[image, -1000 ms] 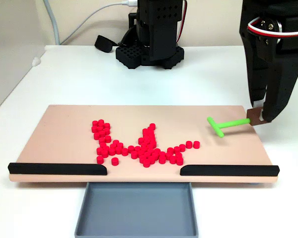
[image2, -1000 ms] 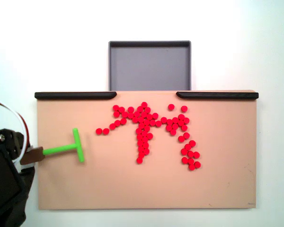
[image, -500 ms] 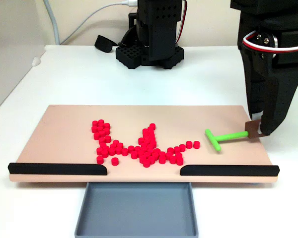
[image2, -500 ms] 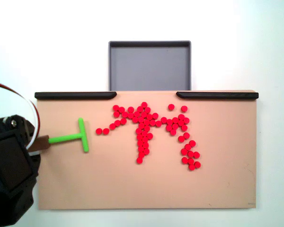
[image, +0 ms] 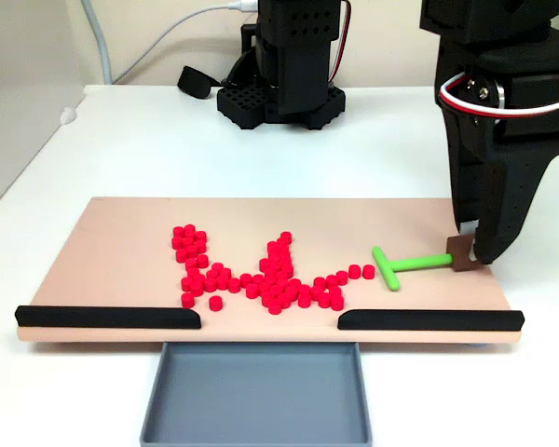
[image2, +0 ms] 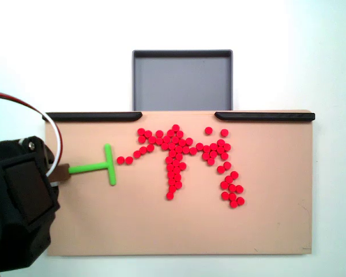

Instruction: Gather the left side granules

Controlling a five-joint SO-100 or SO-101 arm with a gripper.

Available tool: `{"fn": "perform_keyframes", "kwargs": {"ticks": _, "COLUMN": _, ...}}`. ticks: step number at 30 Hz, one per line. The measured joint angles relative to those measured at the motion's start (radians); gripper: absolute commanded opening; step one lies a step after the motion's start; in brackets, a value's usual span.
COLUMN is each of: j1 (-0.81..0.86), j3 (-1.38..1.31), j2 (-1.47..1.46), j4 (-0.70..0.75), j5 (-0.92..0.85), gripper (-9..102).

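Dozens of small red granules (image: 261, 275) lie spread over the middle of the tan board (image: 121, 233), in both fixed views; seen from above, the granules (image2: 179, 156) form a band with two tails. The green T-shaped tool (image: 405, 264) lies flat on the board, its crossbar a little short of the nearest granules. My gripper (image: 470, 250) is shut on the brown block at the end of the tool's stem. From above, the tool (image2: 95, 168) sticks out to the right from under my gripper (image2: 59, 172), whose black body hides the fingers.
Two long black strips (image: 107, 317) (image: 429, 319) line the board's near edge with a gap between them. A grey tray (image: 256, 391) sits below that gap; from above, the tray (image2: 181, 81) is at the top. The arm's black base (image: 284, 65) stands behind the board.
My gripper has carried the green tool across the board toward the granules and nearer the strip edge. The granules have not moved.
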Motion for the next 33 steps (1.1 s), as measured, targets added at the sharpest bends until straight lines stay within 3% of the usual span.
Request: {"fn": "perform_keyframes", "kwargs": {"ticks": 33, "j1": 0.044, "j3": -0.008, "j2": -0.026, "j4": 0.000, "j5": -0.015, "gripper": 0}}
